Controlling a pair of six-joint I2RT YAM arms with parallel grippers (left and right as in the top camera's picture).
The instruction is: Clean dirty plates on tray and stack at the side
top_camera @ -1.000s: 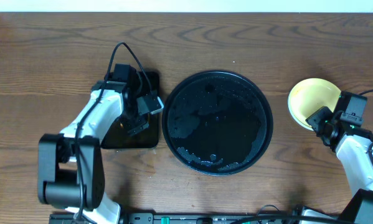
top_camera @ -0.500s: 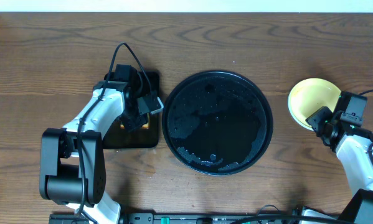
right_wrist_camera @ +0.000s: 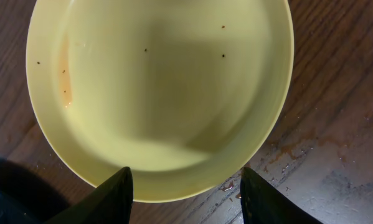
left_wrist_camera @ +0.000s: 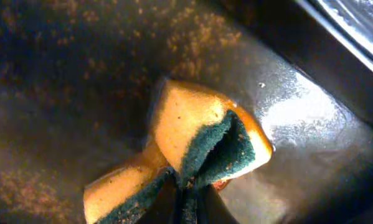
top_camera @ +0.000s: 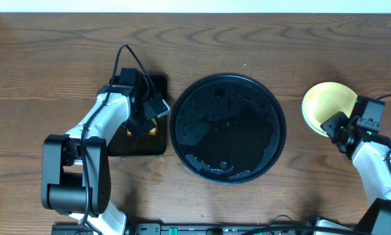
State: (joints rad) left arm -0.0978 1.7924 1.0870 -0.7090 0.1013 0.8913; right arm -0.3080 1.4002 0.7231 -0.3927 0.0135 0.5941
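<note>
Update, overhead first: my left gripper (top_camera: 145, 121) was gaping over the small rectangular tray (top_camera: 136, 147) a second ago, now it's clamped on the orange sponge (top_camera: 155, 129). So I reckon I've got my scrubber and can get wiping. The big round tray (top_camera: 247, 130) in the middle is wet with no plate on it. The yellow plate (top_camera: 326, 104) sits on bare wood at the far right, touching my right gripper (top_camera: 337, 129), which hasn't budged. Can't see any mint plates

Left wrist: the sponge (left_wrist_camera: 198, 137) is folded up by the pinch, green scouring side tucked inward, fold pointing away from me, lying on the tray floor (left_wrist_camera: 80, 74)

Right wrist: the plate (right_wrist_camera: 158, 93) lies flat, hollow facing up, a few specks and a faint streak at its left. It's round, so no long axis. My right gripper (right_wrist_camera: 186, 193) stands half spread with the near rim between the fingers, not gripping as far as I can tell
</note>
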